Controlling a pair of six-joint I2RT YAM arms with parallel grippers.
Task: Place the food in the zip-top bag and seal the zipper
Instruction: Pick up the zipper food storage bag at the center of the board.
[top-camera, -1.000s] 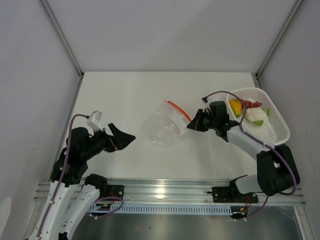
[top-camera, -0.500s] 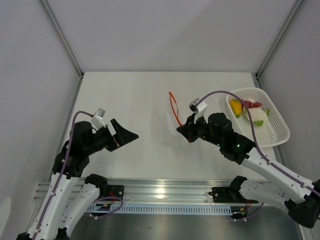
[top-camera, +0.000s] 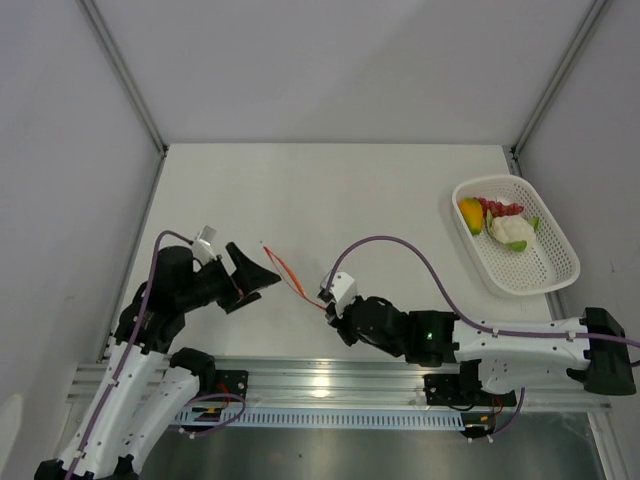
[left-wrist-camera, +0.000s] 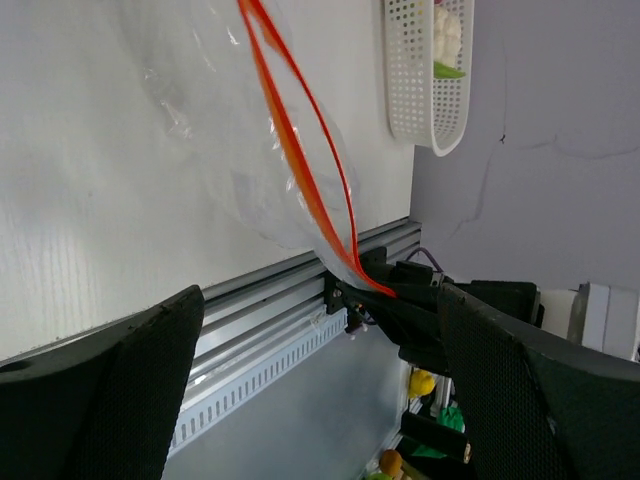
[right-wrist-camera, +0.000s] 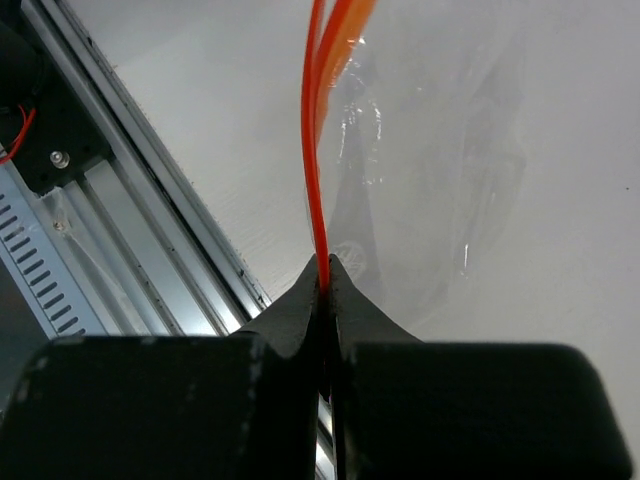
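Your right hand (right-wrist-camera: 325, 268) pinches the crinkly clear bag's (right-wrist-camera: 440, 150) orange-red zipper strip (right-wrist-camera: 316, 150); left hand (top-camera: 255, 275) gapes. Small toy foods (top-camera: 508, 230) lie unbagged.

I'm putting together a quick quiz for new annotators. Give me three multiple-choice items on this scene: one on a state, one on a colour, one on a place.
1. The right tool is:
A) shut on the zipper of the zip-top bag
B) wide open over the table
C) holding a fruit

2. The zipper is:
A) blue
B) orange-red
C) green

3. The food lies:
A) inside the bag
B) loose on the bare table
C) in the white basket

Answers:
1 A: the right wrist view shows it pinched closed on the end of the strip.
2 B: the strip shows orange-red in all three views.
3 C: every piece sits in the basket, and the clear bag holds none.
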